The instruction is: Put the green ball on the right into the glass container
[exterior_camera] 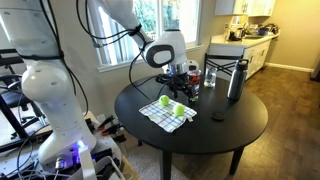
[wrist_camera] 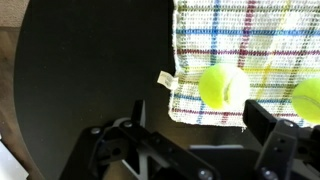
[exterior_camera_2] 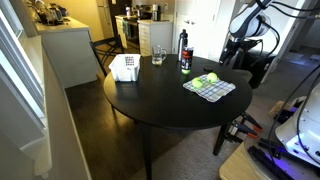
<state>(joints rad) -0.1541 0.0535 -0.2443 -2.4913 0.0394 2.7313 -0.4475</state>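
Note:
Two yellow-green balls lie on a plaid cloth (exterior_camera: 163, 115) on the round black table (exterior_camera: 230, 125). In an exterior view they are one ball (exterior_camera: 165, 100) and another ball (exterior_camera: 178, 108); in both exterior views they lie close together (exterior_camera_2: 200, 83) (exterior_camera_2: 211, 78). In the wrist view one ball (wrist_camera: 224, 87) lies just ahead of my open, empty gripper (wrist_camera: 200, 120), and the other ball (wrist_camera: 308, 98) is cut off by the frame's edge. The glass container (exterior_camera: 210, 78) (exterior_camera_2: 158, 56) (exterior_camera_2: 185, 55) stands upright near the dark bottle (exterior_camera: 236, 80). My gripper (exterior_camera: 180, 75) hovers above the cloth's edge.
A white box (exterior_camera_2: 125, 68) sits on the table beside the glass. A small dark object (exterior_camera: 218, 117) lies on the table past the cloth. A cloth tag (wrist_camera: 166, 79) sticks out at the cloth's corner. The robot base (exterior_camera: 61, 151) stands beside the table.

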